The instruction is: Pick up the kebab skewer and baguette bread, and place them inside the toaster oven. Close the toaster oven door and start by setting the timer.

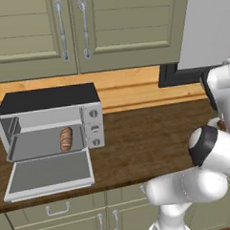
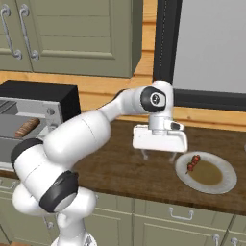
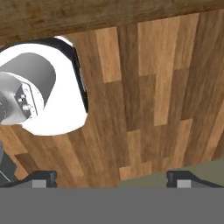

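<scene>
Two dark fingertips [image 3: 43, 178] of the gripper [image 2: 158, 156] stood wide apart with nothing between them, pointing down at bare wooden counter [image 2: 120, 168]. From the right base view the gripper hung just above the counter, and the kebab skewer [image 2: 193, 163] lay close beside it on the far side from the toaster oven, resting on the near rim of a grey plate [image 2: 226, 180] with a brown centre. The skewer's red chunks were just apart from the nearer finger, not touching it. Well away on the gripper's other side, across an open stretch of counter, sat the toaster oven [image 1: 49, 99] with its black top. The toaster oven door [image 1: 50, 174] was dropped flat open toward the counter edge. Inside the oven, the baguette bread [image 1: 65, 138] lay on the tray, toward the end nearest the control knobs [image 1: 94, 128], its length running front to back.
</scene>
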